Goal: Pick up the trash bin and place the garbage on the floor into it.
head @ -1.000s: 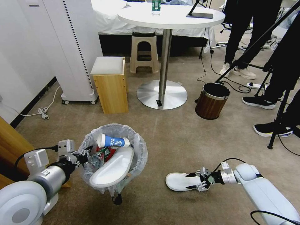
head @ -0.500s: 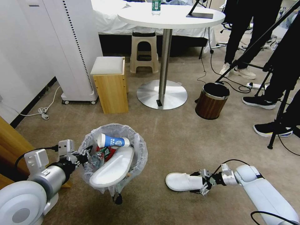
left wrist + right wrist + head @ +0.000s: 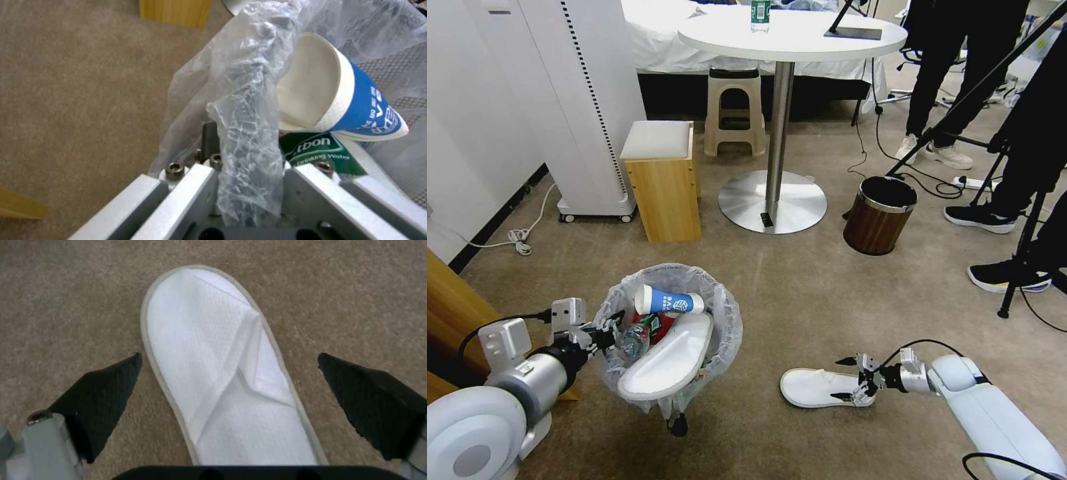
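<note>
Now: last slipper (image 3: pixel 817 389) lies on the floor (image 3: pixel 800 293), lower centre-right of head view. Right end effector (image 3: pixel 854 380) spread wide, straddling its heel end, not gripping. Left end effector (image 3: pixel 606 333) clenched on bin (image 3: pixel 720 333) rim, lower left. Next probably: lower, close across slipper.

From my right wrist camera I see the white slipper (image 3: pixel 227 380) lying flat on the beige-brown carpet (image 3: pixel 66 306), toe end pointing away from the wrist. My right gripper (image 3: pixel 229 363) is spread wide, one black textured fingertip (image 3: pixel 102 390) on either side of the slipper, neither touching it. The slipper's folded upper forms a diagonal crease.
</note>
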Available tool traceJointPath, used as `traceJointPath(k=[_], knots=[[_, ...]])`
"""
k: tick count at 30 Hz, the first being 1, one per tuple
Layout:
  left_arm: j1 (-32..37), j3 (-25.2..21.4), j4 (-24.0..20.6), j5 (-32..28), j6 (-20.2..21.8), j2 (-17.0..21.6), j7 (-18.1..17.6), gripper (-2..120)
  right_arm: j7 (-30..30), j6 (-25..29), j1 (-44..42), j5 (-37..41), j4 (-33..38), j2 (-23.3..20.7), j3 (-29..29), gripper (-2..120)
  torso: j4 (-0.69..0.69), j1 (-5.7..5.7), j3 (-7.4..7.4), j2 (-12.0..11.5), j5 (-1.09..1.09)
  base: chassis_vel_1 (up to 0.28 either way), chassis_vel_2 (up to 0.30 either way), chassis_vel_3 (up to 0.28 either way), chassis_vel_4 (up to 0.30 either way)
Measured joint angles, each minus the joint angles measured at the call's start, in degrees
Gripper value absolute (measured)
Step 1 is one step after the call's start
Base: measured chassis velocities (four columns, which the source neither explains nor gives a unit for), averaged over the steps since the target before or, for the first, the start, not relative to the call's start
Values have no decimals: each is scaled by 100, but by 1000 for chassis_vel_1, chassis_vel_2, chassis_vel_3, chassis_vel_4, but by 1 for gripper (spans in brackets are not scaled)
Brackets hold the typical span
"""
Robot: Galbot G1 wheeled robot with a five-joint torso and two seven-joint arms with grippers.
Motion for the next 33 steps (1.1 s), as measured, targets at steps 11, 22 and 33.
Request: traceJointPath(k=[11, 22, 33], knots=[[7, -22, 9, 0, -8, 4, 20, 0, -52, -14, 189, -12, -159, 255, -138, 100, 0, 0, 0, 0, 0, 0, 0, 0, 0], [-6, -19, 31, 1, -13, 6, 27, 0, -52, -21, 356, -59, -355, 403, -236, 88, 0, 0, 0, 0, 0, 0, 0, 0, 0], [-20, -28, 46, -7, -15, 49, 39, 0, -358, 10, 372, -327, -552, 451, -204, 44, 0, 0, 0, 0, 0, 0, 0, 0, 0]])
